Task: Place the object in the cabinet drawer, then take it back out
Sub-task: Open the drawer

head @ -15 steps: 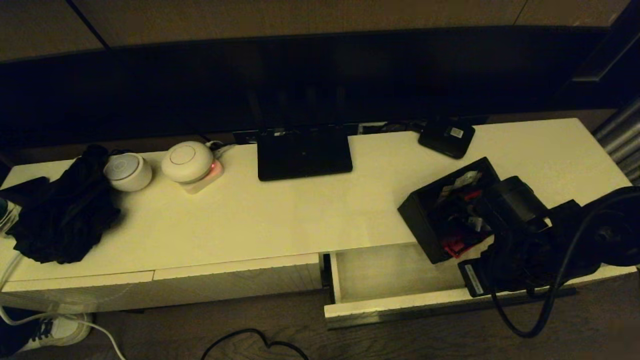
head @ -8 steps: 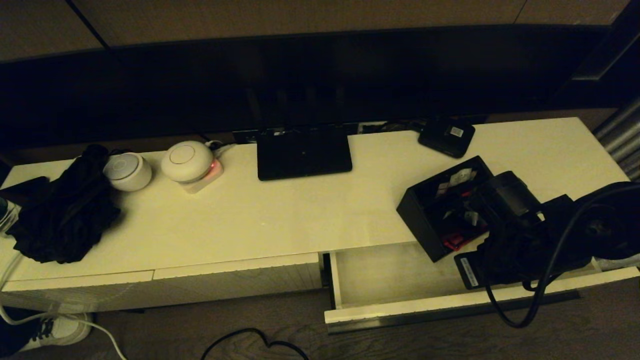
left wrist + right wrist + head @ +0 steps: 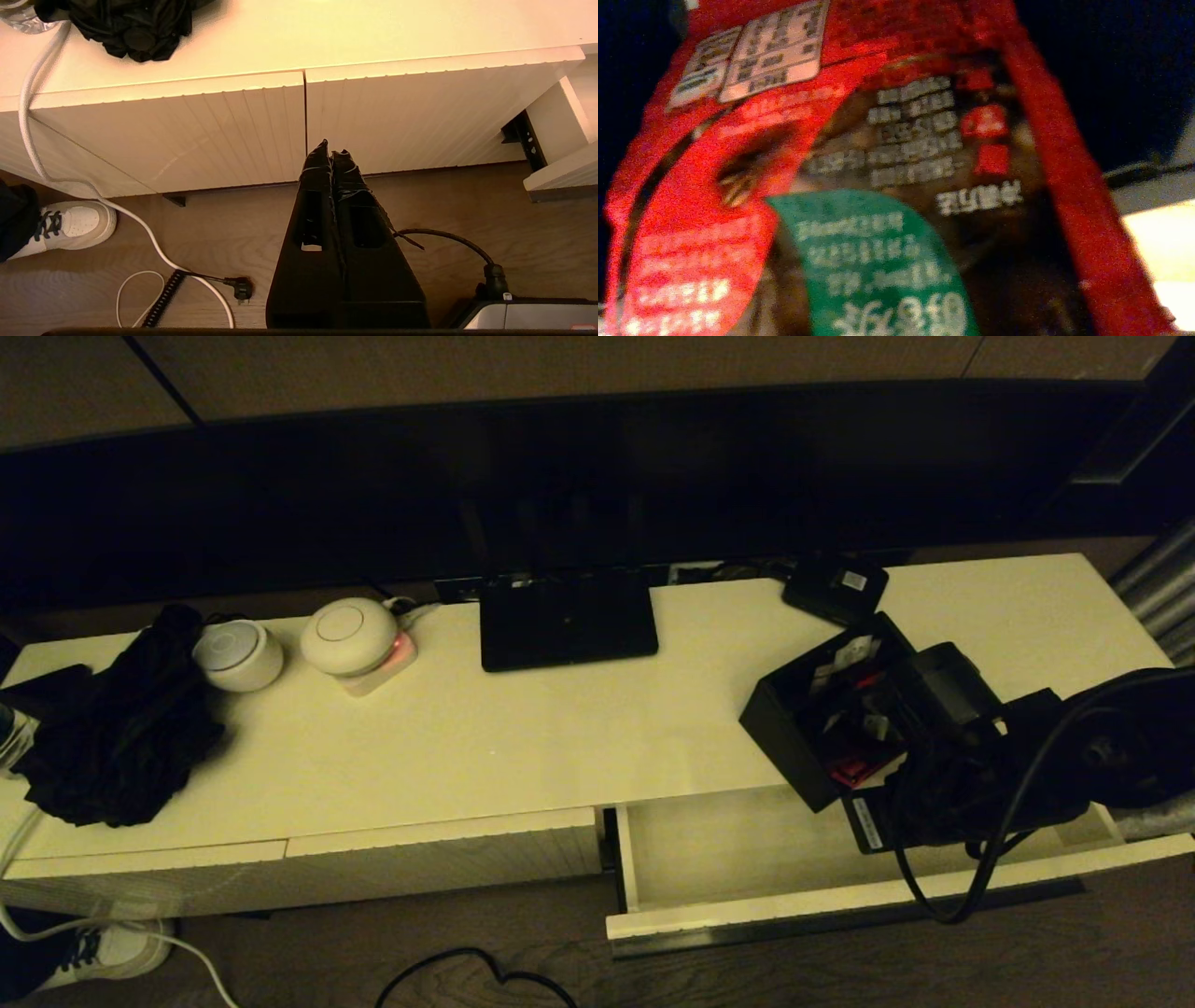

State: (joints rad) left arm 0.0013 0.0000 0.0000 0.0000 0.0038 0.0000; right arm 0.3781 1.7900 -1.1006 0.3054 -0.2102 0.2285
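Cabinet top (image 3: pixel 560 728); right gripper (image 3: pixel 901 714) gripping tilted box (image 3: pixel 822 709)

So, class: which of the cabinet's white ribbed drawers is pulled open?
The wide right-hand drawer, its pale inside showing beneath the black box; the left-hand fronts sit flush.

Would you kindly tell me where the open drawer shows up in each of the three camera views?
Head view: the open drawer sits at lower right, pulled out from the cabinet, below the black box that the right gripper holds.
Left wrist view: only its corner shows, at the right edge.
Right wrist view: not in it; a red packet fills the picture.
Shared landmark: the closed ribbed drawer front next to it.
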